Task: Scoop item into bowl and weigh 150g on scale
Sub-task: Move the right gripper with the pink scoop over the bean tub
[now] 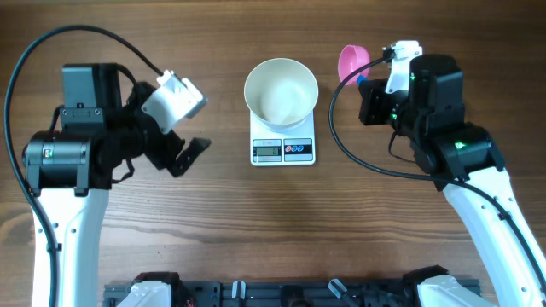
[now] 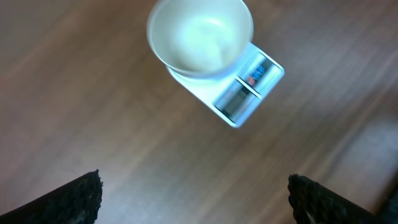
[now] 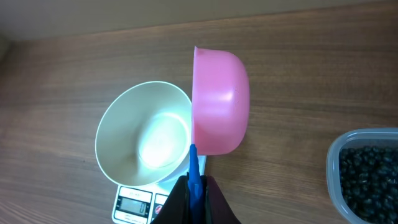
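Observation:
The white bowl stands on the white scale at the table's middle; its inside looks bare. My right gripper is shut on the blue handle of the pink scoop. The scoop's cup is tipped on its side just right of the bowl, its mouth turned toward it. The item, tiny black beads, lies in a clear tub at the right edge of the right wrist view. My left gripper hovers left of the scale, open and holding nothing. Its fingers stand far apart, short of the bowl.
The clear tub sits right of the scale, partly cut off by the frame and hidden under the right arm in the overhead view. Bare wooden tabletop lies in front of the scale. The scoop hangs near the table's back edge.

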Robot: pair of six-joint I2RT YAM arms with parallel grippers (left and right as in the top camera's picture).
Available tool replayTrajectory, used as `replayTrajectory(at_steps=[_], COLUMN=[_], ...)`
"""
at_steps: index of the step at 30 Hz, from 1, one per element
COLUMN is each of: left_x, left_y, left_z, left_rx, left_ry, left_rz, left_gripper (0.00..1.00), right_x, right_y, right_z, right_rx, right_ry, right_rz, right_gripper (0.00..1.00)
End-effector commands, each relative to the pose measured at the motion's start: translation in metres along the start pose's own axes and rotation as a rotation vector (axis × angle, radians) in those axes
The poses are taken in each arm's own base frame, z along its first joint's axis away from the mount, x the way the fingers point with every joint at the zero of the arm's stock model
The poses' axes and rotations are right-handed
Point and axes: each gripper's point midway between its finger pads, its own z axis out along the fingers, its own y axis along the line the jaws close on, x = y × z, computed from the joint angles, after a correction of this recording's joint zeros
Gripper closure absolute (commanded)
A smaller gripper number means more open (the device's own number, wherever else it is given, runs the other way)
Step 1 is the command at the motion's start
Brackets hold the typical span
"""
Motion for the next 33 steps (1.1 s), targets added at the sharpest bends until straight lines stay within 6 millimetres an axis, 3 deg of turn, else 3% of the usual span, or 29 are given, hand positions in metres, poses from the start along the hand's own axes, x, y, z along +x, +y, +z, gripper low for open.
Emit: replayTrajectory(at_steps=[1, 6, 9, 18, 33], left_x=[0.001, -0.006, -0.004, -0.01, -0.007], left_y=[-0.015, -0.037, -0.04, -0.034, -0.033], left_z=[-0.003, -0.007, -0.007, -0.029, -0.029], left_rx=[0.071, 0.182, 0.193, 0.136, 0.127], left_ry=[-0.005, -0.069, -0.06, -0.051, -0.032], left_rz=[0.008, 0.059, 0.052, 0.06, 0.056], left_gripper=[0.0, 0.0, 0.0, 0.0, 0.0], right_x=[-0.004, -0.001, -0.001, -0.001, 0.0], right_y=[0.003, 0.003, 0.002, 0.003, 0.002], right_z=[0.0, 0.0, 0.0, 0.0, 0.0], right_rx=[-0.016, -0.015, -0.015, -0.015, -0.014], right_ry=[-0.003, 0.01, 0.009, 0.011, 0.015], right_rz=[-0.055, -0.065, -0.086, -0.083, -0.082], right_gripper=[0.96, 0.96, 0.96, 0.96, 0.96])
